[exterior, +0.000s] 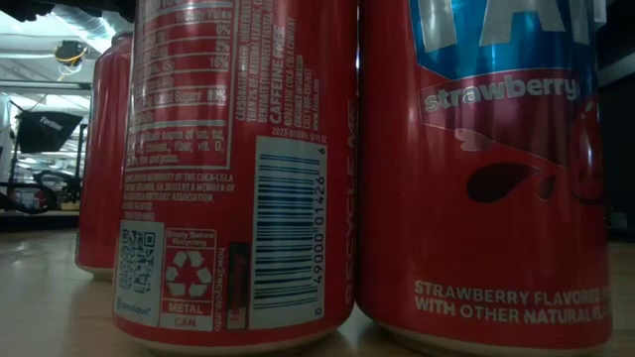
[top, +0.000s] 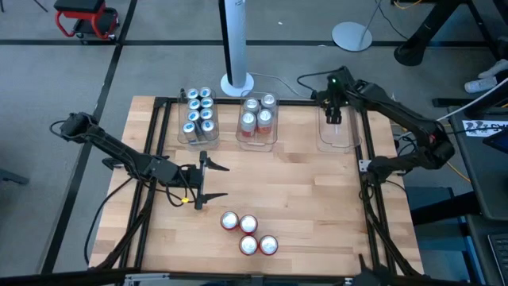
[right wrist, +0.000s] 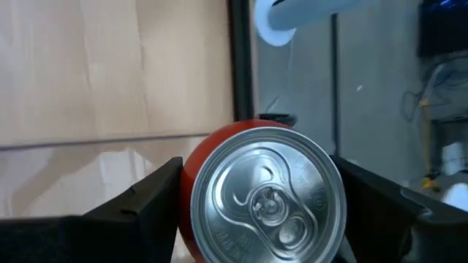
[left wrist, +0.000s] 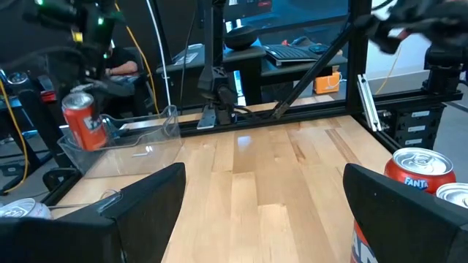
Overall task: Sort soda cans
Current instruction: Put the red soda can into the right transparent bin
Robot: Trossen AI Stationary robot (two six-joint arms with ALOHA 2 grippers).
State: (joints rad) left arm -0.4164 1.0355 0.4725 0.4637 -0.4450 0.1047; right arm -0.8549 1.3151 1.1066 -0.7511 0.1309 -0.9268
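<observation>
- Looking straight down from above, the right gripper [top: 334, 116] is hanging over the clear tub at the far right [top: 336, 137] of the counter [top: 317, 191]; from up there the can it is carrying is hidden under the wrist.
- Showing what that overhead view is hiding, the right wrist camera is looking down on a red can [right wrist: 267, 193] with a silver top, sitting between the two dark fingers [right wrist: 139, 201], which are pinching it on both sides.
- Confirming it from across the counter, the left wrist view is catching that same red can [left wrist: 85, 120] hanging just above the clear tub's rim.
- Waiting high over the left side of the counter, the left gripper [top: 213, 180] is standing spread wide with nothing between its fingers.
- Sitting near the front edge, four red cans [top: 248, 233] are clustered together; the low view is filled by them, one reading "strawberry" [exterior: 486, 169].
- Filling the far left tub are blue cans [top: 199, 114], and the middle tub is holding cans with red sides [top: 257, 119].
</observation>
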